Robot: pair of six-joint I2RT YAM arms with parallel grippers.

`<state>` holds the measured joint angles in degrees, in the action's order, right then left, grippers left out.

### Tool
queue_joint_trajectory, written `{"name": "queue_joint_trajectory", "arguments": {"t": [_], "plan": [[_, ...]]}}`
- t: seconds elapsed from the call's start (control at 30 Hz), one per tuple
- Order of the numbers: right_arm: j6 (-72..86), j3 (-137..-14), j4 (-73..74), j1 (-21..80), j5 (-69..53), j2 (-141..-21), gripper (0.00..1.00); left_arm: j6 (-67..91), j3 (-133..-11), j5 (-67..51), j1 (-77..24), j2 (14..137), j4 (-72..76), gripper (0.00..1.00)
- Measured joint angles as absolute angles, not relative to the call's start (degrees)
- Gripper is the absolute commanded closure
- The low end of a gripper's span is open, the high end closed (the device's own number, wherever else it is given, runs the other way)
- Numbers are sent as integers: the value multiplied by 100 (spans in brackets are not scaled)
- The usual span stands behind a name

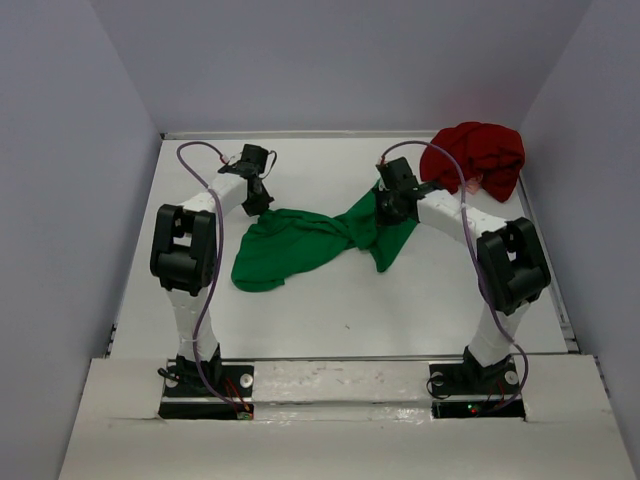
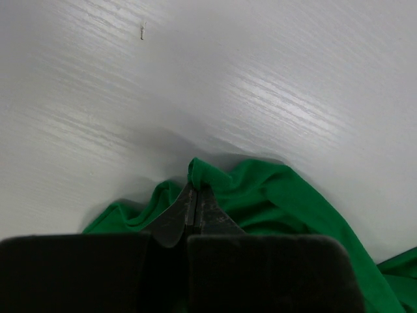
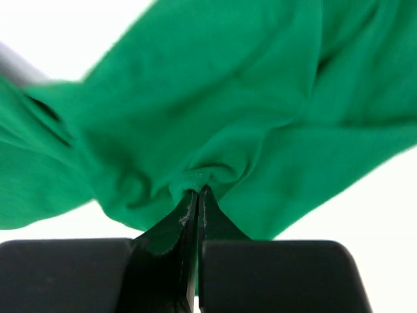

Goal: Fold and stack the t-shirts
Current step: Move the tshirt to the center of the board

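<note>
Shirt wrangling, basically. The left pincer (image 1: 258, 204) was squeezed together on a small ridge of the green shirt (image 1: 300, 245), with the cloth poking up right at its tips and the rest bunched beneath and off to one side of it. The right pincer (image 1: 386, 206) was clamped tight on another pucker of the same shirt, with cloth fanning out from its tips in every direction.

My read on why: one grip at each end lets the arms pull apart and spread the thing flat before any folding starts. It wasn't flat at all. Between the two pincers the shirt was twisted into a rope-ish waist, with a rounded lobe sagging toward the arm bases under the left pincer and a pointed flap hanging under the right one. So I'd call the task barely begun, nothing folded and nothing stacked.

The red shirt (image 1: 475, 158) sat in a crumpled heap beyond the right pincer and outward from it, apart from the green one, untouched. The right arm ran just beside that heap, so a wide outward swing might snag it. Otherwise only bare table (image 1: 330, 320) lay around both pincers, and the twist itself looked like the real obstacle.
</note>
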<state>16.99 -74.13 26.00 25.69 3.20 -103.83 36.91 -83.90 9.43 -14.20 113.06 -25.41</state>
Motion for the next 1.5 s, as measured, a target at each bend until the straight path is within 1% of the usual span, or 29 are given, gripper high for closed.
{"name": "queue_joint_trajectory", "arguments": {"t": [0.17, 0.27, 0.3, 0.33, 0.37, 0.43, 0.53, 0.73, 0.83, 0.97, 1.07, 1.27, 1.5], "plan": [[1280, -8038, 2735, 2639, 106, -10597, 100, 3691, -8390, 943, -1461, 11306, -2530, 100], [1085, -8477, 2873, 2670, -102, -10986, 85, 3688, -8390, 943, -1470, 11306, -2530, 100], [1041, -8554, 2893, 2676, -143, -11104, 68, 3691, -8390, 943, -1472, 11306, -2532, 100], [989, -8589, 2919, 2683, -183, -11194, 58, 3691, -8390, 943, -1474, 11306, -2530, 100], [976, -8595, 2967, 2689, -207, -11281, 52, 3691, -8390, 943, -1476, 11306, -2530, 100], [884, -8595, 3151, 2714, -255, -11421, 30, 3688, -8390, 943, -1490, 11306, -2530, 100], [875, -8591, 3245, 2749, -257, -11441, 27, 3691, -8390, 941, -1503, 11306, -2526, 100], [888, -8584, 3256, 2779, -27, -11190, 27, 3691, -8390, 943, -1527, 11306, -2508, 100], [928, -8573, 3253, 2783, 93, -11045, 31, 3691, -8390, 939, -1544, 11306, -2508, 100], [1044, -8477, 3186, 2783, 174, -10888, 41, 3691, -8390, 932, -1568, 11306, -2508, 100], [1138, -8342, 3122, 2783, 172, -10890, 44, 3691, -8390, 926, -1568, 11306, -2506, 100], [1295, -8200, 3079, 2783, 285, -10884, 43, 3688, -8390, 926, -1568, 11306, -2506, 100], [1527, -7909, 3033, 2783, 893, -10567, 43, 3688, -8390, 923, -1573, 11306, -2504, 100]]}}
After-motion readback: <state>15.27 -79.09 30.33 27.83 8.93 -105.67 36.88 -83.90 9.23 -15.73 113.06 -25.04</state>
